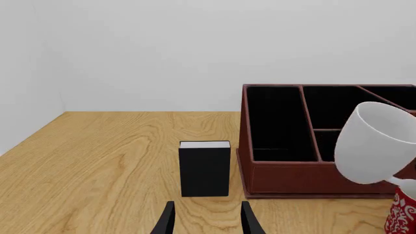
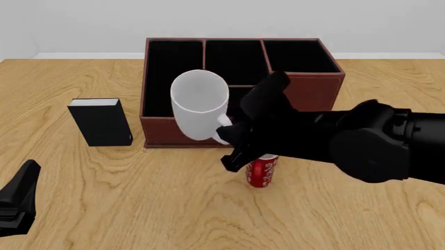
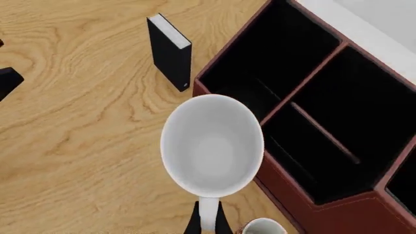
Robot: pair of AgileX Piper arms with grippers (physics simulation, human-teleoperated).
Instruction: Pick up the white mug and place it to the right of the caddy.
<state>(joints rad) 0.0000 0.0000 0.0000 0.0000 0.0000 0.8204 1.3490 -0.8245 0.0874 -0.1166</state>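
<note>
The white mug (image 2: 199, 109) hangs in the air, tilted, in front of the caddy's front wall, with my right gripper (image 2: 226, 134) shut on its handle. The right wrist view looks down into the mug (image 3: 211, 146), with the handle between the fingers of the right gripper (image 3: 206, 222). The mug (image 1: 373, 144) also shows in the left wrist view. The caddy (image 2: 306, 83) is a large reddish-brown box with black-lined compartments at the table's middle back. My left gripper (image 2: 17, 200) sits low at the front left, its fingers (image 1: 167, 219) apart with nothing between them.
A small black book-like box (image 2: 103, 122) stands upright left of the caddy. A red mug with white pattern (image 2: 262, 171) stands on the table below my right arm, in front of the caddy. Bare wood lies to the caddy's right.
</note>
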